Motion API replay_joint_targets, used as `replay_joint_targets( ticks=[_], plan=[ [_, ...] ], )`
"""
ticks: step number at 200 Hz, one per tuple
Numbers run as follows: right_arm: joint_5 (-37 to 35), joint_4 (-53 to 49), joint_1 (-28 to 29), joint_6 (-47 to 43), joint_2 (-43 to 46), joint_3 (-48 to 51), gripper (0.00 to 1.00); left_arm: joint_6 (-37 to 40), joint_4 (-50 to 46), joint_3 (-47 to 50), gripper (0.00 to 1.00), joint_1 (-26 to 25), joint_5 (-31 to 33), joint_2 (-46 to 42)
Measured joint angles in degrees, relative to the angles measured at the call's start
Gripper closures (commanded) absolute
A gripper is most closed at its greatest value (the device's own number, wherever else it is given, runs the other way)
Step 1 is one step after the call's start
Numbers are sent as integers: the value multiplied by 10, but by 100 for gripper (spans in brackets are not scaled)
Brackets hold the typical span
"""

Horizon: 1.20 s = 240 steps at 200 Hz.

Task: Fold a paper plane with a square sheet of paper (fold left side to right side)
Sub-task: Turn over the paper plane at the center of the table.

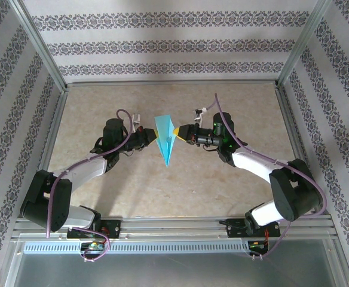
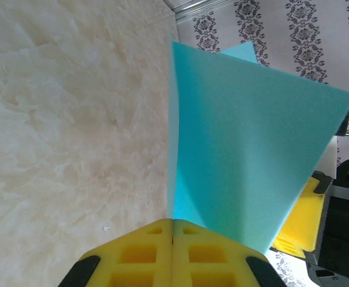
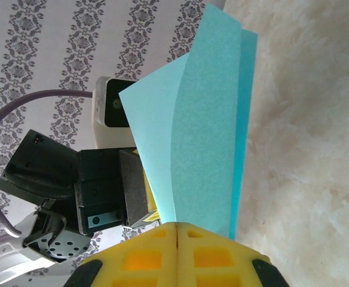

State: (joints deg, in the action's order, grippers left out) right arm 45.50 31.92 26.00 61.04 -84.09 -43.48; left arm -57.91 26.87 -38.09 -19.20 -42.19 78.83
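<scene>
Claw of left arm (image 1: 152, 139): pads closed on slim pointed cyan paper plane (image 1: 165, 139) from its 9 o'clock side. Plane sits mid-scene above beige marbled surface (image 1: 186, 197), long axis 12-to-6, nose at 6. At 3 o'clock, right claw (image 1: 179, 133): closed on it, equally near.

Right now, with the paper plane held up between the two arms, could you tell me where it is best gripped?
Probably mid-length on the paper plane, where its layers lie flat together, coming from either side as the left claw and right claw, both shut on it, do. The wide end's layers splay apart; the tip is slim.
</scene>
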Motion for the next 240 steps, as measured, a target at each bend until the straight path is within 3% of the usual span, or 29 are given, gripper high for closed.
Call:
replay_joint_targets(
  ticks=[33, 55, 97, 129, 185, 240],
  plan=[
    [-12, -35, -13, -24, 2, -2, 57, 3, -11, 0, 100, 0, 13, -3],
    [-47, -128, -19, -75, 14, -12, 48, 9, -42, 0, 100, -6, 32, -7],
    [-164, -373, 1, -219, 53, -92, 46, 22, -116, -2, 100, -15, 80, -5],
    [-223, -473, 54, -279, 53, -141, 50, 25, -150, -12, 100, -21, 112, 18],
    [-239, -506, 136, -283, -30, -167, 53, 24, -166, -13, 100, -26, 145, 55],
    [-241, -502, 162, -279, -80, -182, 51, 23, -166, -13, 100, -30, 156, 61]
  ],
)
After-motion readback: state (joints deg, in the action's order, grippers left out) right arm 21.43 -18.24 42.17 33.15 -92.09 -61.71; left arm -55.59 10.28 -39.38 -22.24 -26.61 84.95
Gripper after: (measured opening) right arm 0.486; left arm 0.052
